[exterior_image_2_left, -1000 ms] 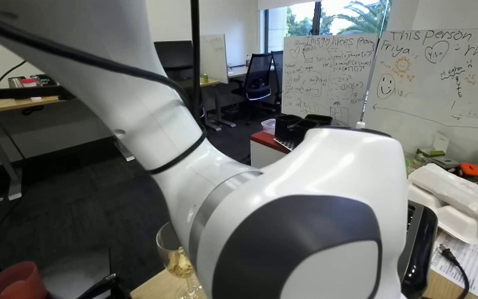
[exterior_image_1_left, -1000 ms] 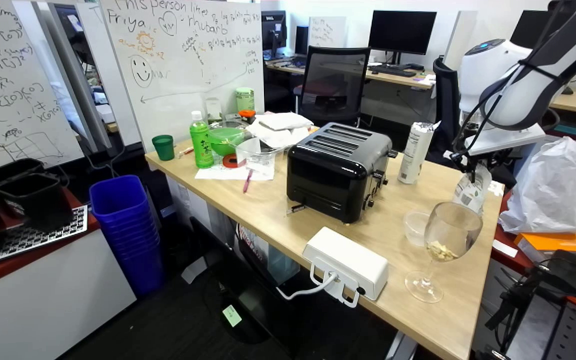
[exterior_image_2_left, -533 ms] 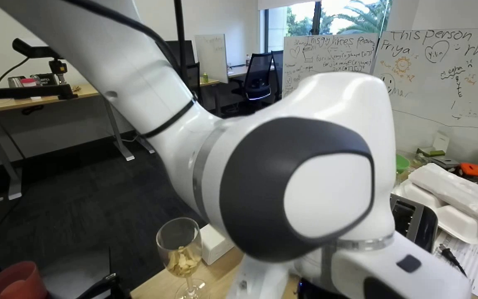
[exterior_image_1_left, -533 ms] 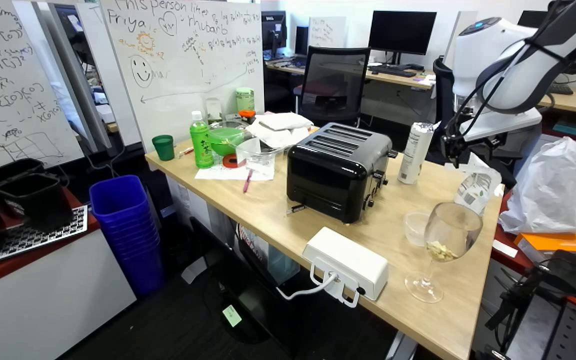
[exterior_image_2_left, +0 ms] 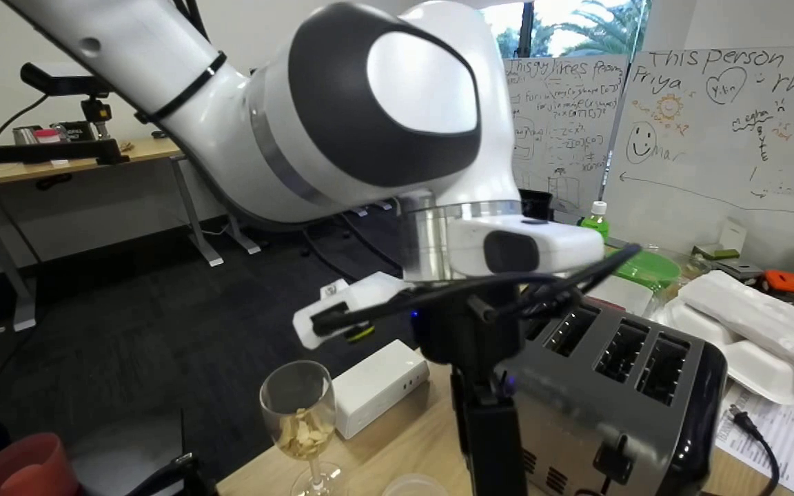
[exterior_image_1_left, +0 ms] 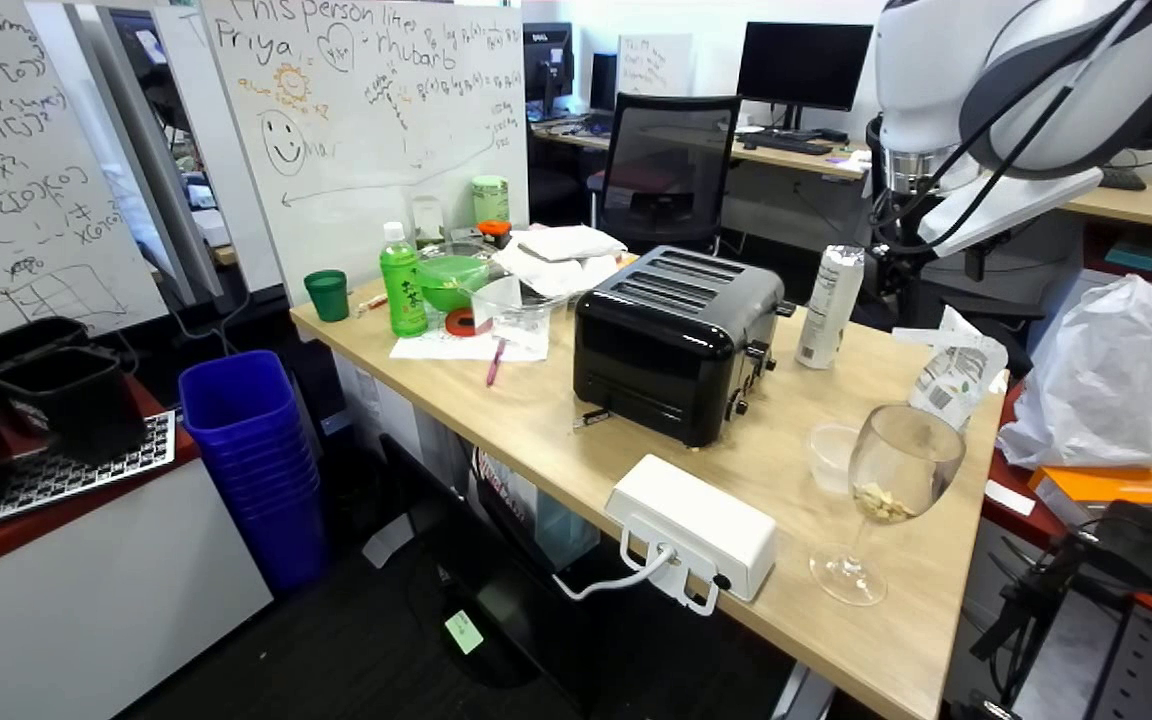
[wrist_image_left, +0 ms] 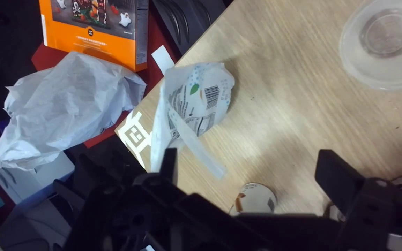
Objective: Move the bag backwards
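Note:
The bag [exterior_image_1_left: 958, 378], white with printed text and a torn-open top, stands near the table's corner in an exterior view. In the wrist view the same bag [wrist_image_left: 204, 97] shows its barcode and a loose strip that trails toward the jaws. My gripper [wrist_image_left: 248, 157] is open over the tabletop; its fingers are wide apart and hold nothing. The left finger [wrist_image_left: 169, 160] overlaps the bag's lower edge in that picture, but the gripper appears above and apart from it. In an exterior view the bag is hidden or out of frame, and the gripper's black fingers [exterior_image_2_left: 497, 441] point down beside the toaster.
A tall foil-topped canister [exterior_image_1_left: 829, 308] stands close to the gripper. On the table are a black toaster [exterior_image_1_left: 676, 340], a clear tub [exterior_image_1_left: 831, 455], a wine glass [exterior_image_1_left: 901, 460] and a white box [exterior_image_1_left: 693, 525]. A larger white plastic bag [wrist_image_left: 68, 111] lies beyond the table edge.
The gripper has let go of the bag, risen off it and moved toward the canister. Its jaws have opened wide. The bag stays standing near the corner, its top spread out.

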